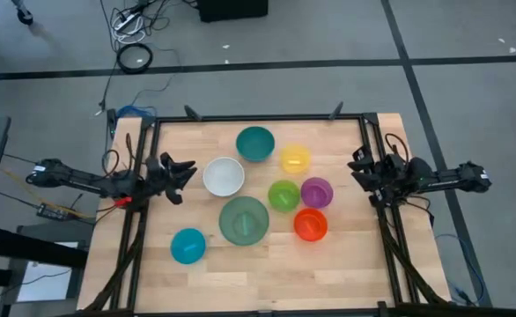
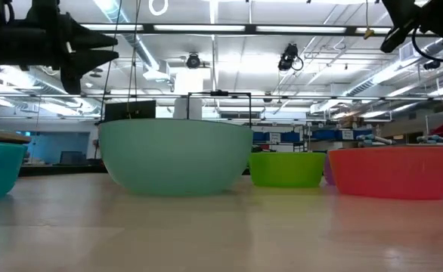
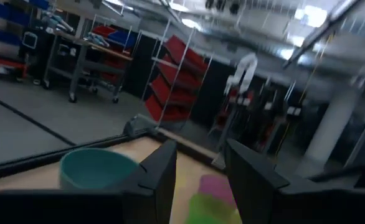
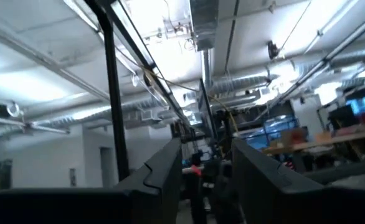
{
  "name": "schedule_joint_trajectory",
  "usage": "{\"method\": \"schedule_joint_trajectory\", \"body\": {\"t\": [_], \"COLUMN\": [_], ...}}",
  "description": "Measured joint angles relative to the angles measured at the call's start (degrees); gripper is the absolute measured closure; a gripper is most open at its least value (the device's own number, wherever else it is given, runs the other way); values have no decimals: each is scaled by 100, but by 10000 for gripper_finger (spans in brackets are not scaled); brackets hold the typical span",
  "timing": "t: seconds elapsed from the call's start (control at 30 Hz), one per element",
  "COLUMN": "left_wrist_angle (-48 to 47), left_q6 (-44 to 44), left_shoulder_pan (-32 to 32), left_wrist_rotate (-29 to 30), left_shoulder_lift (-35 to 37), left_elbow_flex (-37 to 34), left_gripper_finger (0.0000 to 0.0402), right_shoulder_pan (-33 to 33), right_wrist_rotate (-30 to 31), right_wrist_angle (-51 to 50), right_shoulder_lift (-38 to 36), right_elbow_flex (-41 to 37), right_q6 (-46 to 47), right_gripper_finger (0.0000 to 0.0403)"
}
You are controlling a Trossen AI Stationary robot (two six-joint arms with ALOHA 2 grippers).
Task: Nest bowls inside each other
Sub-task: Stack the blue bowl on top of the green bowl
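Observation:
Several round bowls stand apart on their bases on the wooden table (image 1: 267, 282). They are teal (image 1: 254, 143), yellow (image 1: 295, 159), white (image 1: 224, 176), lime (image 1: 283, 195), purple (image 1: 316, 192), sage green (image 1: 243, 220), orange (image 1: 310, 224) and light blue (image 1: 187, 246). My left gripper (image 1: 186, 171) hovers at the table's left side, open, left of the white bowl. My right gripper (image 1: 357, 167) hovers at the right side, open, right of the purple bowl. The left wrist view shows the teal bowl (image 3: 95, 168) beyond my empty left gripper (image 3: 198, 180). My right gripper (image 4: 206, 180) is tilted toward the ceiling.
A black metal frame (image 1: 258, 118) runs along the table's far edge and both sides. Bare wood lies in front of the sage green bowl (image 2: 175, 155) and the orange bowl (image 2: 394, 170). Cables lie on the floor (image 1: 135, 53) beyond the table.

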State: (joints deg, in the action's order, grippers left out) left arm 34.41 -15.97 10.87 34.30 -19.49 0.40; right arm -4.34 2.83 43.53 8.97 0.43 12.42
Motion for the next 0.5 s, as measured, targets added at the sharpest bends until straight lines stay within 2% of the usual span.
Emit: {"method": "schedule_joint_trajectory", "body": {"t": [0.17, 0.27, 0.5], "left_wrist_angle": [128, 173, 169], "left_q6": [-703, -837, -1215], "left_shoulder_pan": [0, 0, 0], "left_wrist_rotate": [-58, -171, -188], "left_shoulder_lift": [-2, 0, 0], "left_elbow_flex": [0, 0, -2], "left_gripper_finger": [257, 257, 257], "right_shoulder_pan": [0, -2, 0], "right_wrist_rotate": [0, -9, -63], "right_wrist_angle": [-62, 39, -95], "right_shoulder_lift": [3, 0, 2], "right_elbow_flex": [2, 42, 79], "right_q6": [113, 239, 1400], "right_gripper_finger": [275, 275, 275]}}
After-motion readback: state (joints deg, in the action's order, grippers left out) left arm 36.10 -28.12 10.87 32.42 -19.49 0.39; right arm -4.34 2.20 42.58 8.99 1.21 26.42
